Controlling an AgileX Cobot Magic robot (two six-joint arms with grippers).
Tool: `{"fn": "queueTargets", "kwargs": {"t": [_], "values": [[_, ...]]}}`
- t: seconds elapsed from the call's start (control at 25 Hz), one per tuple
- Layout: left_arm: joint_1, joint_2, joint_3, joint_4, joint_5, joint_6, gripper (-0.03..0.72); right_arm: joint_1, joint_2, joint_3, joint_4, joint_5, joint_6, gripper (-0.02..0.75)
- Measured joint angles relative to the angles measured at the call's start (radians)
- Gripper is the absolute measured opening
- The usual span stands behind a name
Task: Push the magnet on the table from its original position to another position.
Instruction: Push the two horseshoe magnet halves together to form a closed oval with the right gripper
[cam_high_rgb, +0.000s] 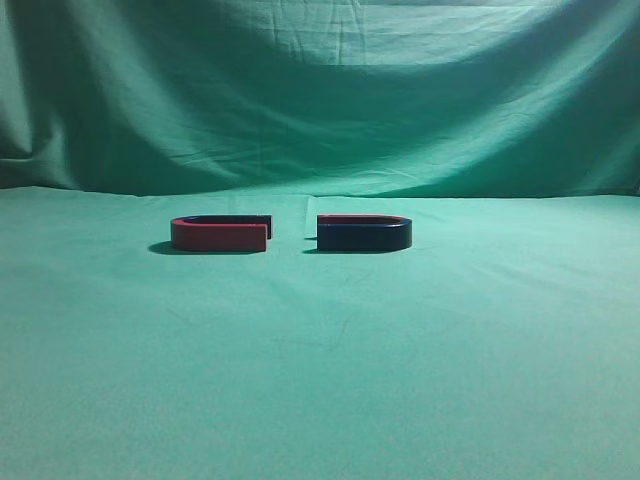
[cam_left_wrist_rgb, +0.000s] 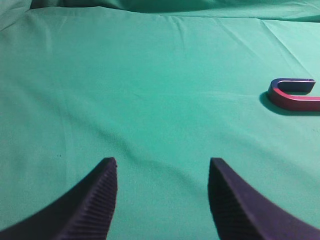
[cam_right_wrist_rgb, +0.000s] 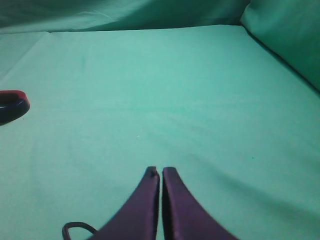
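The magnet (cam_high_rgb: 365, 234) lies flat on the table (cam_high_rgb: 320, 380) right of centre, with its navy side near, its thin red arm far and its open end facing left. Its curved end shows at the left edge of the right wrist view (cam_right_wrist_rgb: 13, 106). My right gripper (cam_right_wrist_rgb: 160, 171) is shut and empty over bare cloth, well to the right of the magnet. My left gripper (cam_left_wrist_rgb: 162, 161) is open and empty above the cloth. Neither gripper shows in the exterior view.
A second U-shaped magnet with a red near side (cam_high_rgb: 219, 235) lies just left of the task magnet, their open ends facing across a small gap. It also shows at the right edge of the left wrist view (cam_left_wrist_rgb: 294, 95). A draped green backdrop (cam_high_rgb: 320, 90) rises behind the table.
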Motion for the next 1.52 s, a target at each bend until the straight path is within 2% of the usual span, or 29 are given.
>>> {"fn": "queueTargets", "kwargs": {"t": [0.96,1.08,1.2,1.32,1.4,1.52], "values": [[0.0,0.0,0.0,0.0,0.0,0.0,0.372,0.0,0.0,0.002,-0.002,-0.008,0.0,0.0],[0.0,0.0,0.0,0.0,0.0,0.0,0.372,0.0,0.0,0.004,0.014,-0.118,0.008,0.0],[0.0,0.0,0.0,0.0,0.0,0.0,0.372,0.0,0.0,0.004,0.074,-0.361,0.049,0.0],[0.0,0.0,0.0,0.0,0.0,0.0,0.372,0.0,0.0,0.004,0.081,-0.593,0.064,0.0],[0.0,0.0,0.0,0.0,0.0,0.0,0.372,0.0,-0.002,-0.019,0.074,-0.589,0.066,0.0],[0.0,0.0,0.0,0.0,0.0,0.0,0.372,0.0,0.025,-0.135,0.054,-0.452,0.068,0.0]]}}
